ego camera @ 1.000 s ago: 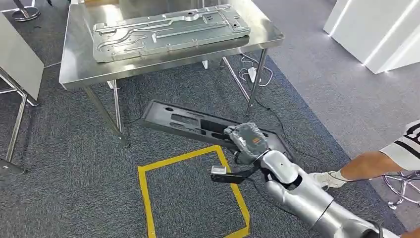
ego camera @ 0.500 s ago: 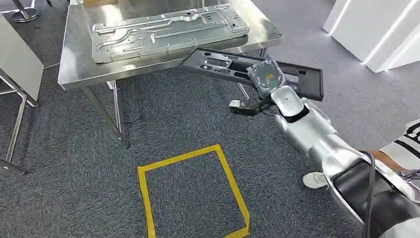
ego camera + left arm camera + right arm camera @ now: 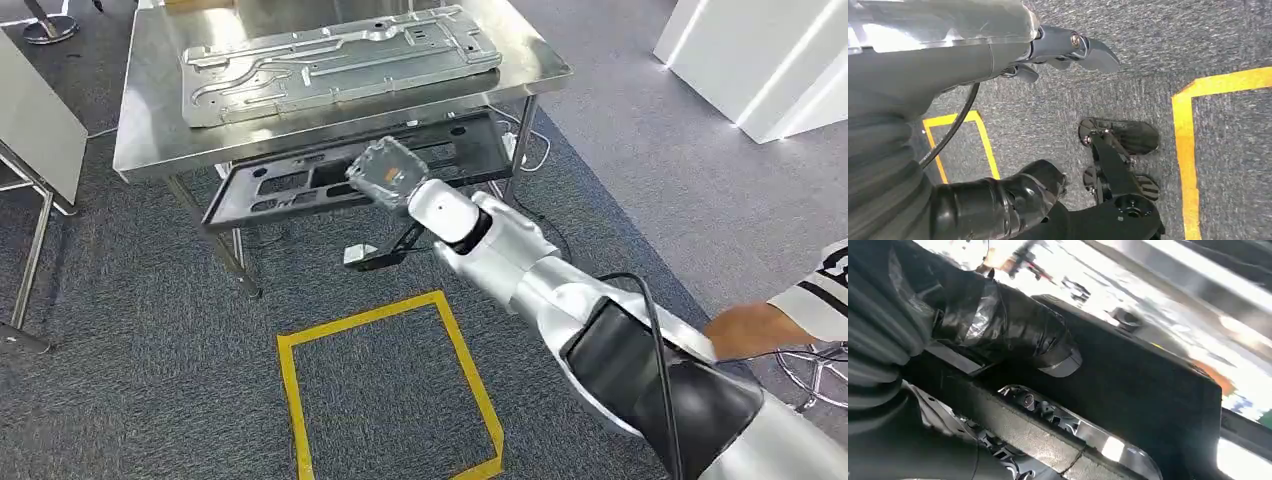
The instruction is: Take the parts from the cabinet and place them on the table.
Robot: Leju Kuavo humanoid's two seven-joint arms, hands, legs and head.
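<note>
A long black plastic part (image 3: 455, 150) with several cut-outs hangs level just in front of and slightly below the front edge of the steel table (image 3: 150, 140). My right hand (image 3: 385, 172) grips it near its middle. In the right wrist view the taped thumb (image 3: 1013, 330) presses on the black part (image 3: 1148, 390). A silver stamped metal panel (image 3: 330, 65) lies flat on the tabletop. My left hand (image 3: 1068, 45) hangs over the carpet, fingers apart, holding nothing.
A yellow tape square (image 3: 390, 390) marks the grey carpet in front of the table. A person's arm (image 3: 750, 325) with a striped sleeve shows at the right edge. White cabinets (image 3: 760, 60) stand far right; another table (image 3: 30, 120) stands at the left.
My right arm has lifted the black part from near the floor, swung it up on the right, then carried it left to the table's front edge.
</note>
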